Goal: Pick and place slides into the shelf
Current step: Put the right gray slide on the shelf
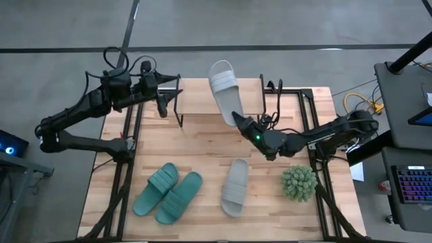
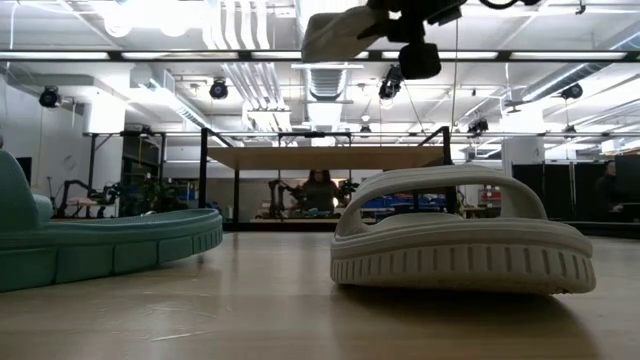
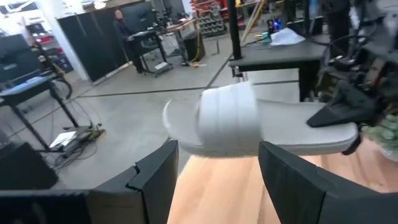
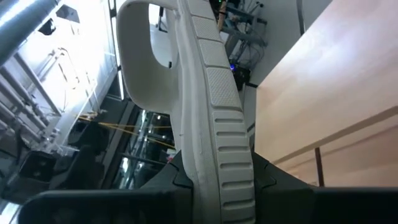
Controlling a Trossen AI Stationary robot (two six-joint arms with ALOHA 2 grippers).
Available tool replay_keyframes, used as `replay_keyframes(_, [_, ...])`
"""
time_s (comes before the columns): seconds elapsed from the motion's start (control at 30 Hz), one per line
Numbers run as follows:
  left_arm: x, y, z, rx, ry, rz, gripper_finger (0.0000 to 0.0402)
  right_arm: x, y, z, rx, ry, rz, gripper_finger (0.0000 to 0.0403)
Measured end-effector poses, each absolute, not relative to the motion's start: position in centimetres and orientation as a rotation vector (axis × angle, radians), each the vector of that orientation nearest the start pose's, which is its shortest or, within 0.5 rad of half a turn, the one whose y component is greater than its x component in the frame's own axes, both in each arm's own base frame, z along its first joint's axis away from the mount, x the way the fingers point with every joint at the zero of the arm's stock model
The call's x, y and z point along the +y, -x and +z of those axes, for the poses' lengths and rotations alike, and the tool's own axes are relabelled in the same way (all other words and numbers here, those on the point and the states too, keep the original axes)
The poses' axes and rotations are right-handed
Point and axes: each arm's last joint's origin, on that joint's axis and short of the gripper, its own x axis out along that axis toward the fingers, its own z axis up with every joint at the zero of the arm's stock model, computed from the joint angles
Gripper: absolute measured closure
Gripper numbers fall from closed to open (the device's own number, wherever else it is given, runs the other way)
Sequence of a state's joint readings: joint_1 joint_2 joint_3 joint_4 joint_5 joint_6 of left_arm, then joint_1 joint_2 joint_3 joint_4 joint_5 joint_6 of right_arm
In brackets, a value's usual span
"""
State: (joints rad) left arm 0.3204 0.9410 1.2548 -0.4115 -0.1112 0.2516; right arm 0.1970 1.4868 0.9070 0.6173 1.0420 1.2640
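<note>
Right gripper (image 1: 237,120) clamps a grey-white slide (image 1: 223,82) over the shelf (image 1: 223,98); left gripper (image 1: 160,104), jaws wide, at nine o'clock; plant ball (image 1: 299,183) at five.

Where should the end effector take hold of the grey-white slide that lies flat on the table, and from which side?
Best guess: grip the grey-white slide at one end of its sole, at heel or toe, coming down from above. It lies flat, strap up, and the wide strap arches over its middle, so the thin sole edge is free there. The right end effector holds the other grey slide by a sole end too.
</note>
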Motion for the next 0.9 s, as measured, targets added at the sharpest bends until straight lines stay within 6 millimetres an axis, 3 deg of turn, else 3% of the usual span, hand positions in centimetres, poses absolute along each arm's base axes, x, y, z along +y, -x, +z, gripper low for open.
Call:
replay_keyframes(0.43, [1.9, -16.0, 43.7, 0.235, -0.322, 0.458, 0.0194, 3.0, -31.3, 29.4, -0.558, -1.166, -0.705, 0.0354])
replay_keyframes(0.63, [-0.5, -18.1, 42.6, 0.309, -0.410, 0.488, 0.0194, 2.8, -31.4, 29.4, -0.538, -1.174, -0.674, 0.0354])
replay_keyframes(0.8, [-1.9, -20.3, 41.5, 0.382, -0.501, 0.658, 0.0194, 2.8, -31.5, 29.3, -0.534, -1.186, -0.663, 0.0354])
replay_keyframes(0.9, [-2.5, -21.7, 41.2, 0.371, -0.499, 0.670, 0.0194, 2.8, -31.5, 29.3, -0.532, -1.185, -0.664, 0.0354])
